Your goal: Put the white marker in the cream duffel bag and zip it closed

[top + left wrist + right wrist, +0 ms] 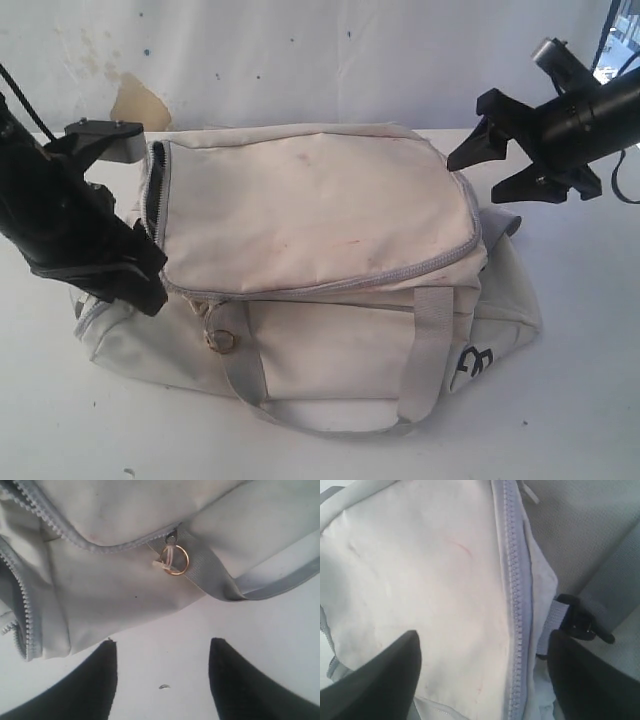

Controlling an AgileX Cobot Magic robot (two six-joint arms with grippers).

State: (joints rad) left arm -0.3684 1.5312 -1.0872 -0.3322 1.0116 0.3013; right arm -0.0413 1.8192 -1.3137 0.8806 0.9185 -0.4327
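The cream duffel bag (320,230) lies in the middle of the white table, its top flap down. At its left end the zip gapes and shows black lining (155,190). A gold ring pull (222,340) hangs at the front left corner. My left gripper (140,285) is open just off that corner, over bare table, with the ring pull (175,560) ahead of its fingers (163,642). My right gripper (478,178) hovers open above the bag's right end, over the flap (420,570) and its grey zip (517,580). The white marker is out of view.
Grey webbing straps (430,340) loop over the bag's front. A black buckle (580,620) sits at the bag's right end. A small scrap (164,686) lies on the table (560,400) between the left fingers. A wall with a brown patch (140,100) stands behind.
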